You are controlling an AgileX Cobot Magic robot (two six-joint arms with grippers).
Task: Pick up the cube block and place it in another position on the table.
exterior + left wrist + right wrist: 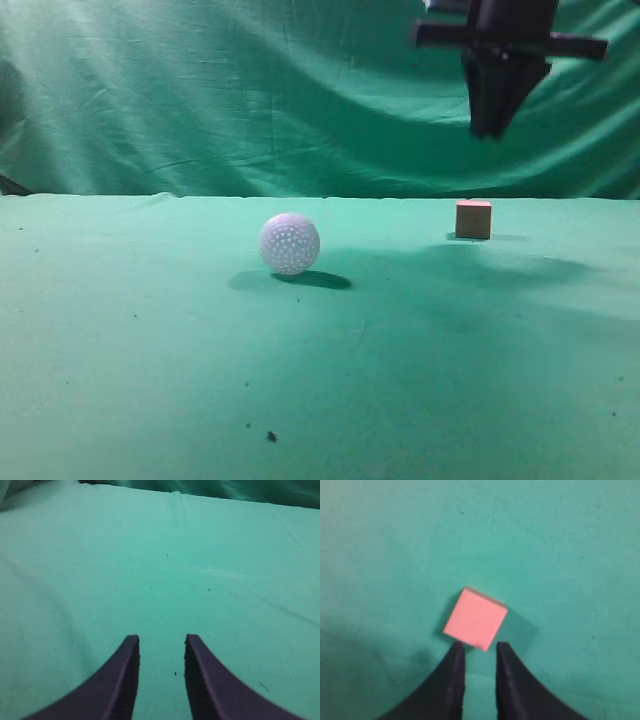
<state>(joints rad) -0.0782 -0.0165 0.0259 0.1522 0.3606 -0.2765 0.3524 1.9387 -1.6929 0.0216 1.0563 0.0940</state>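
The cube block [473,219] sits on the table [150,380] at the far right, well apart from the white dimpled ball [289,243] near the middle; the right gripper [493,125] hangs high above it, slightly to the right, holding nothing. In the right wrist view its fingers [451,680] stand a narrow gap apart (narrower, it seems, than the cube block [475,618] is wide), and the block lies turned at an angle to them. The step in hand looks like the approach; done well, it would mean spreading the jaws wider, rotating the wrist so the pads meet two flat faces rather than corners, centring over the pinkish top, then descending straight; closing off-centre could spin or push the block. The left gripper [161,655] is parted over bare cloth, empty.
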